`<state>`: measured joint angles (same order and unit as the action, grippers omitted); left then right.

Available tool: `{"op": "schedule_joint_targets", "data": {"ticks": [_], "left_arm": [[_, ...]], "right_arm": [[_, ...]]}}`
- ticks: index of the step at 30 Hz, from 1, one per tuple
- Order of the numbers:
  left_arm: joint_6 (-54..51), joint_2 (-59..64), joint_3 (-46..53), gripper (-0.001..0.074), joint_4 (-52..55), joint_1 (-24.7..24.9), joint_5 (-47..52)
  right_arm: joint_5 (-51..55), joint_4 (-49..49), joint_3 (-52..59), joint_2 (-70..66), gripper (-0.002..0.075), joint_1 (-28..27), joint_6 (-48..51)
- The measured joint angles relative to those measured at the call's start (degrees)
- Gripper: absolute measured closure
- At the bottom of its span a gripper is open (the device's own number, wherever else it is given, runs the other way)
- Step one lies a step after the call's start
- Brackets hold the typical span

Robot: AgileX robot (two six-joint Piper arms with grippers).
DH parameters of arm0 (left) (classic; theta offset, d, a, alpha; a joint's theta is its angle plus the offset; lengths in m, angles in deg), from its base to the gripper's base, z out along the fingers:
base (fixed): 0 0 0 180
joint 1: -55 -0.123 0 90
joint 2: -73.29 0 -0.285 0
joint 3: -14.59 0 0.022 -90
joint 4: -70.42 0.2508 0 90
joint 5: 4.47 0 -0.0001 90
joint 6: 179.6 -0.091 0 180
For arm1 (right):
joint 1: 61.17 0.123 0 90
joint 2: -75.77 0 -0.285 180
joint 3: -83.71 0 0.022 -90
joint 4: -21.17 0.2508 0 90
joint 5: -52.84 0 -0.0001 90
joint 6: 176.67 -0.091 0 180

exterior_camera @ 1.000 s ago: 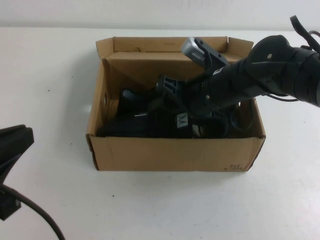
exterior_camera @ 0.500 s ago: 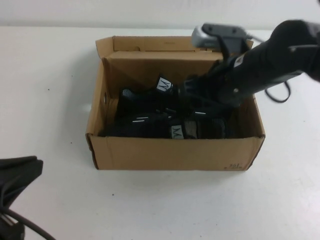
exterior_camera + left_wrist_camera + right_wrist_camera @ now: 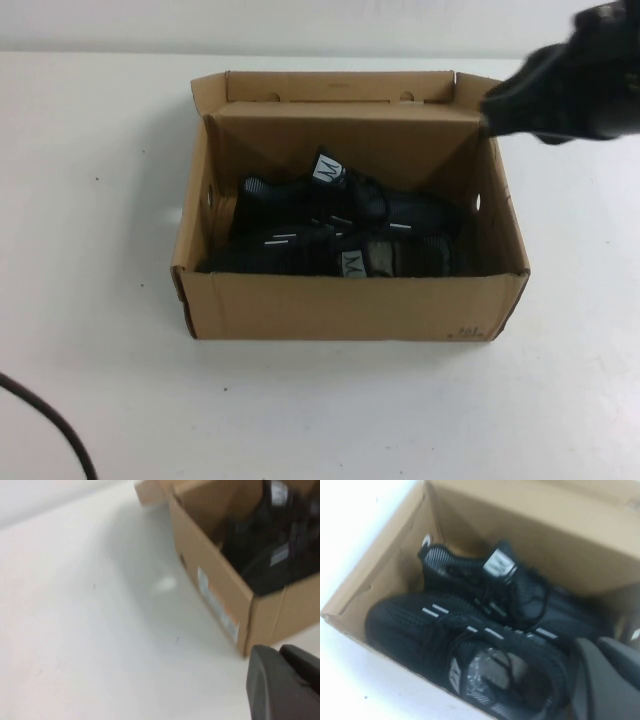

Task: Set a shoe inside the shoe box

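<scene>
The brown cardboard shoe box (image 3: 350,305) stands open in the middle of the table, its flap lid folded back. Two black sneakers lie side by side inside it, one at the near wall (image 3: 300,252) and one behind it (image 3: 345,195) with its white tongue tag up. Both shoes show in the right wrist view, the near one (image 3: 445,630) and the far one (image 3: 520,595). My right gripper (image 3: 600,644) is shut and empty, above the box's right end. My right arm (image 3: 570,90) is blurred at the back right. My left gripper (image 3: 280,652) is shut and empty, off the box's left near corner (image 3: 245,630).
White table all round the box. A black cable (image 3: 50,425) crosses the near left corner of the high view. The left arm itself is outside the high view.
My right arm has lifted out of the box and pulled back to the upper right, leaving both shoes inside. My left arm has drawn back out of the high view.
</scene>
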<state>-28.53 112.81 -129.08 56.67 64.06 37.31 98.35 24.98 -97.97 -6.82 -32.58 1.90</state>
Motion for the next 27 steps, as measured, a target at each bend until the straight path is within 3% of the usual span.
{"op": "schedule_joint_targets", "data": {"ticks": [9, 21, 27], "left_arm": [[-3.01, -9.29, -0.01, 0.0734, -12.96, 0.0, -1.55], [-4.0, -18.0, 9.16, 0.0734, -15.56, 0.0, -0.92], [-3.89, -18.0, 11.54, 0.0734, -17.04, 0.0, 0.37]], "right_arm": [[-15.29, -5.1, 22.31, 23.02, 0.0741, 0.0, -4.13], [-29.13, -8.59, 53.34, 48.88, 0.0741, -0.09, -4.39], [-33.09, -8.72, 62.23, 53.98, 0.0741, -0.09, -4.39]]}}
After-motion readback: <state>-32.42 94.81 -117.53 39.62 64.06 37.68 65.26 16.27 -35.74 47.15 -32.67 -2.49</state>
